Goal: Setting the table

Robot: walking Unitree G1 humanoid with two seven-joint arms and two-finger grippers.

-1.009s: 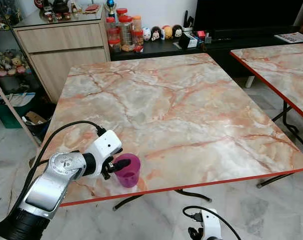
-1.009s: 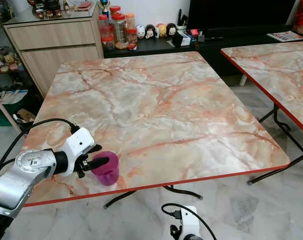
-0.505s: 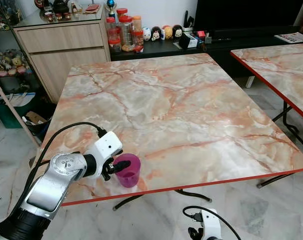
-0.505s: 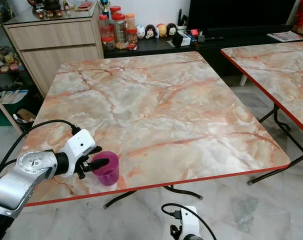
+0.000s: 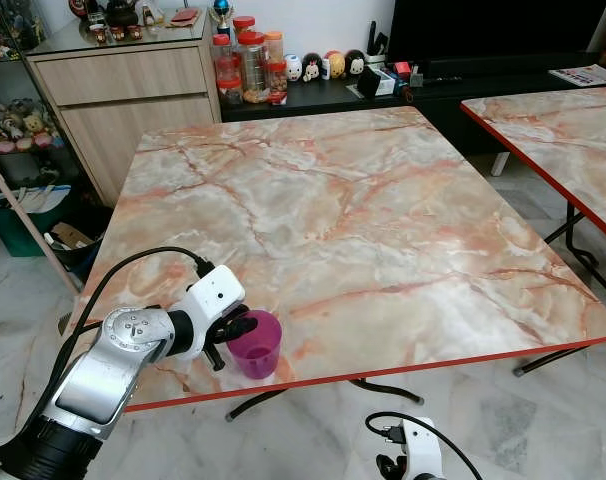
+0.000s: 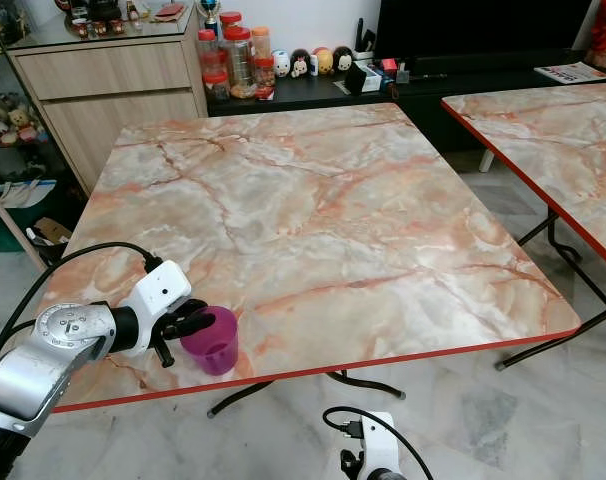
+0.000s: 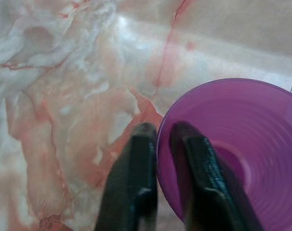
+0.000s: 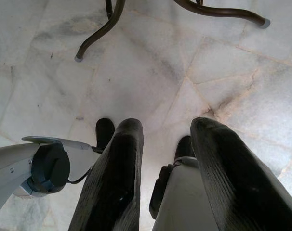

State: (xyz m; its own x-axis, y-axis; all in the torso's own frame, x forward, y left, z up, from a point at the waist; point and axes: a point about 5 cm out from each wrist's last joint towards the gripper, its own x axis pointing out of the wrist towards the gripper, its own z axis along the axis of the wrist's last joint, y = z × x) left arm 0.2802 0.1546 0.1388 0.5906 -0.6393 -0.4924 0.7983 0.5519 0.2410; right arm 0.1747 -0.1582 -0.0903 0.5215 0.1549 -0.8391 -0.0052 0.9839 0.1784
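A purple cup stands on the marble table at its near left edge. The left gripper pinches the cup's rim, one finger inside, one outside (the wrist view makes this plain). The right gripper hangs over the floor, fingers apart, empty.

The left arm reaches in from the near left corner of the surface, elbow bent, its silver forearm and white wrist lying low over the near edge. The left tool points along that edge toward the right, its two black fingers close together and pinching the rim of the purple cup, one finger outside and one inside. The right tool hangs idle below the near edge, pointing at the floor, fingers spread apart.
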